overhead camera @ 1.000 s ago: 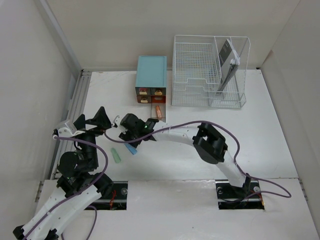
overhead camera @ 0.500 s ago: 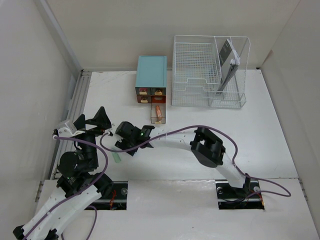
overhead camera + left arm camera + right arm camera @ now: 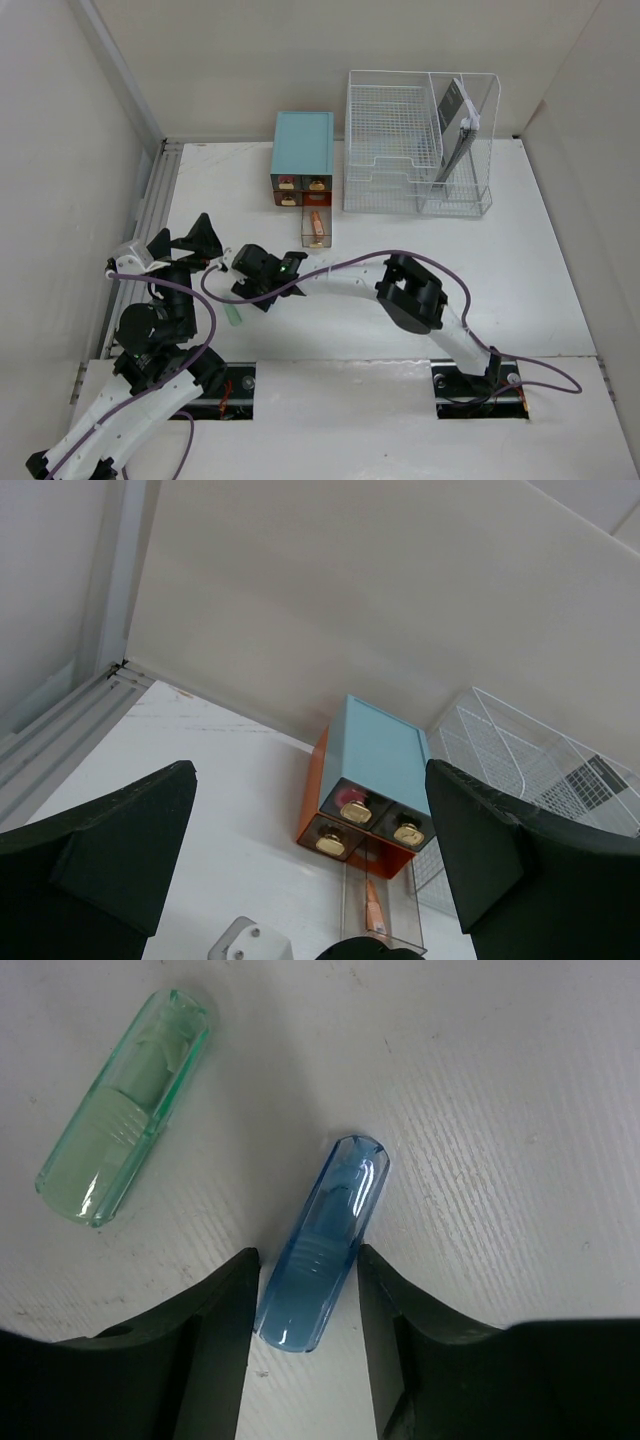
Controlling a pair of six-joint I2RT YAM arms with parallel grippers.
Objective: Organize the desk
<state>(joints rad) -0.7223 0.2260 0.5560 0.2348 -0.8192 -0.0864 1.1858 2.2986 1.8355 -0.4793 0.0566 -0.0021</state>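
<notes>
- Right gripper (image 3: 305, 1257) shifted toward near-left corner of the desk (image 3: 520, 250); jaws flank blue case (image 3: 325, 1225), grip cannot tell.
- Left gripper (image 3: 310, 772) wide open, empty.
- Teal box (image 3: 303, 145), far edge: pulled-out drawer (image 3: 316, 243) holds orange piece (image 3: 316, 222).

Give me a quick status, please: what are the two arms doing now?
Left tool open, empty. Right tool down at the desk, fingers flanking blue case; grip unclear. Green case alongside, apart.

Overhead looks down from behind; right wrist close above desk (image 3: 500, 1100) — left wrist faces drawer box (image 3: 375, 765).
</notes>
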